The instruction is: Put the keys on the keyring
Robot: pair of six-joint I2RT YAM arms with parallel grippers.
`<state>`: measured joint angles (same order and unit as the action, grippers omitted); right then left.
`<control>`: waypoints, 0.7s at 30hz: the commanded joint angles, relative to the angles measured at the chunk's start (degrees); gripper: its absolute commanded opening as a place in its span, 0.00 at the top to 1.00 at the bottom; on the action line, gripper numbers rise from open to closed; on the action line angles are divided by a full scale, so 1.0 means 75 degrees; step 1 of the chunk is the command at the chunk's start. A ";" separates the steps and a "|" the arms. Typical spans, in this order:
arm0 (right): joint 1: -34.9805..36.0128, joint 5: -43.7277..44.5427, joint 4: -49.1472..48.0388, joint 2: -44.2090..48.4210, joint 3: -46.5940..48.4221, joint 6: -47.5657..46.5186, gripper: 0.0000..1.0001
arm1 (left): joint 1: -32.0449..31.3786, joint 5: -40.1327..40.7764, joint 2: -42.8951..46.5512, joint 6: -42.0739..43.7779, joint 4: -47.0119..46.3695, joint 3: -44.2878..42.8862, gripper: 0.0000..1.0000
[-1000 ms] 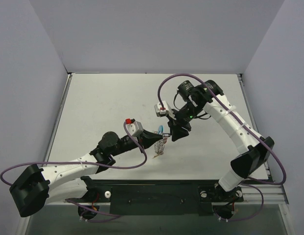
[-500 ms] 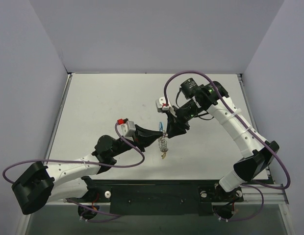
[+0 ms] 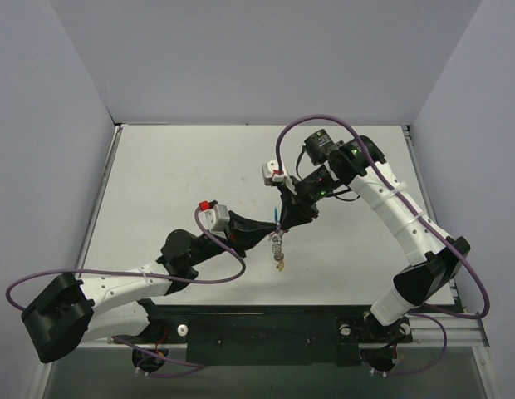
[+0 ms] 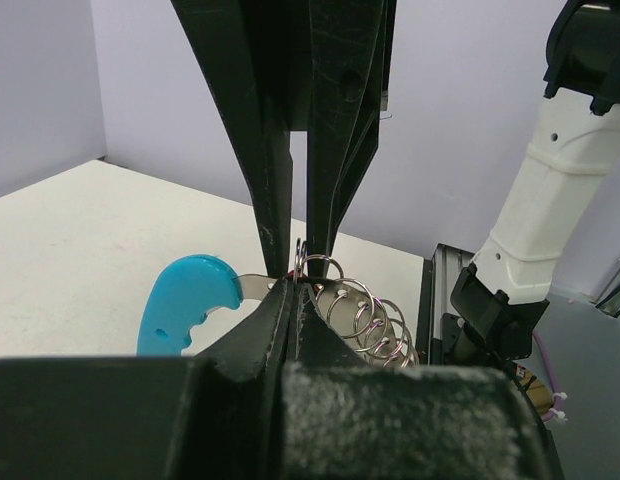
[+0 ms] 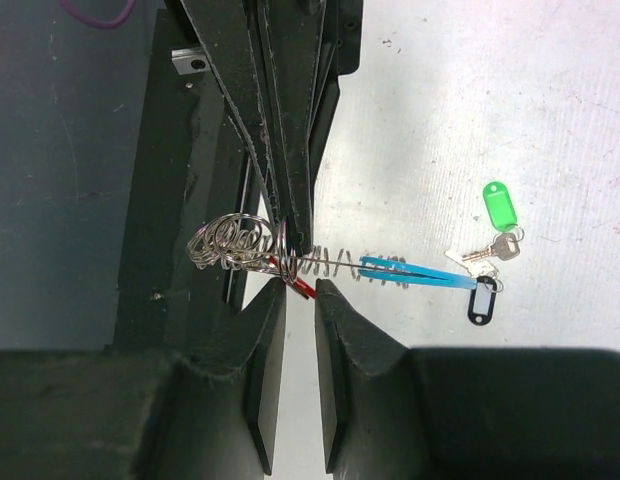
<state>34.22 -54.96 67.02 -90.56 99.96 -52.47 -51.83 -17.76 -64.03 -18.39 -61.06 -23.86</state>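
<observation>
- right gripper (image 5: 300, 298): jaws nearly together with a narrow gap; red key tag (image 5: 299, 285) sits right at the tips, can't tell if it is clamped.
- keyring (image 5: 240, 245): up in the air just past those tips; coiled silver loops, blue tag (image 5: 410, 270) sticking out to one side, yellow piece (image 3: 279, 266) dangling lowest in the top view.
- left gripper (image 4: 293, 292): closed tight on the keyring's wire loop, facing the right gripper, tips close together.
- bench (image 5: 470, 100) underneath: green-tag key (image 5: 500, 205) and black-tag key (image 5: 480, 300) lie side by side, not on the keyring.
</observation>
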 commanded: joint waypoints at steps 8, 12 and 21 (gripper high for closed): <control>0.0067 -0.0371 0.0028 -0.0030 0.0277 0.0163 0.87 | -0.0026 0.0130 0.0041 -0.0020 -0.0355 -0.0053 1.00; 0.0102 -0.0360 0.0005 -0.0030 0.0242 0.0199 0.85 | -0.0038 0.0153 0.0053 0.0003 -0.0262 -0.0065 1.00; 0.0195 -0.0313 -0.0007 -0.0030 0.0160 0.0164 0.83 | -0.0026 0.0118 0.0065 -0.0044 -0.0226 -0.0065 1.00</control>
<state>34.79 -54.96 66.54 -90.56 100.53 -51.00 -51.83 -17.32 -64.31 -18.46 -59.59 -23.83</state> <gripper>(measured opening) 0.181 0.019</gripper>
